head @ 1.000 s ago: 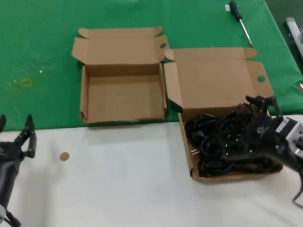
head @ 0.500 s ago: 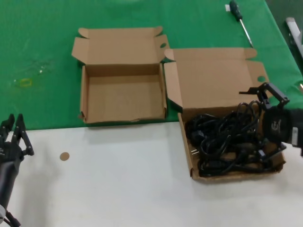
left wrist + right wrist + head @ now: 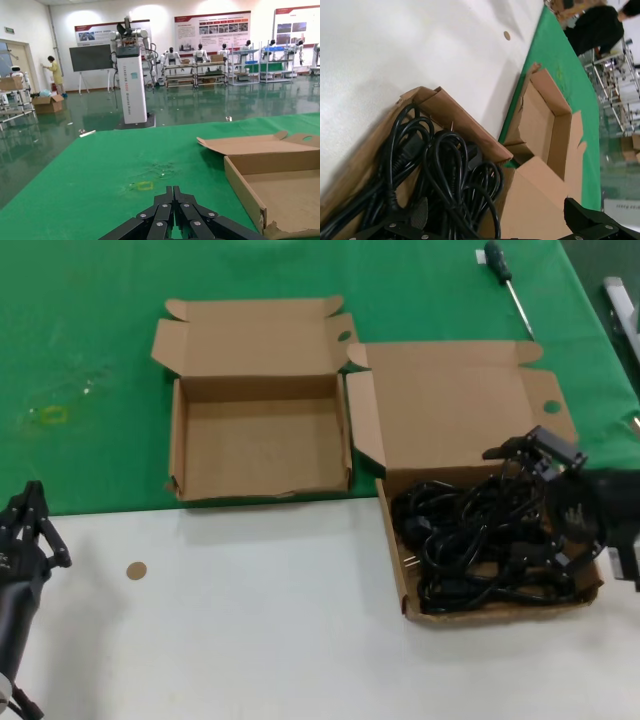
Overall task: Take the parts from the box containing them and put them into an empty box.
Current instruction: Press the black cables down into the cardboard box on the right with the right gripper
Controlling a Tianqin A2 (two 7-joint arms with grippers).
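A tangle of black power cords (image 3: pixel 480 550) fills the wider cardboard box (image 3: pixel 402 580) at the right, where the white table meets the green cloth. My right gripper (image 3: pixel 530 452) hovers over the far right part of that box, open, with nothing between its fingers. In the right wrist view the gripper (image 3: pixel 500 220) stands wide apart above the cords (image 3: pixel 445 170). The narrower box (image 3: pixel 260 440) to the left is empty, lid folded back; it also shows as an empty box (image 3: pixel 545 120) and an empty box (image 3: pixel 280 185). My left gripper (image 3: pixel 30 525), (image 3: pixel 174 192) waits shut at the near left.
A screwdriver (image 3: pixel 505 280) lies on the green cloth (image 3: pixel 90 340) at the far right. A small brown cardboard disc (image 3: pixel 136 570) rests on the white table (image 3: pixel 250 640). A metal object (image 3: pixel 622 302) sits at the right edge.
The right gripper has turned and shifted left over the cords, staying open. The left gripper's fingers have come together from open to shut.
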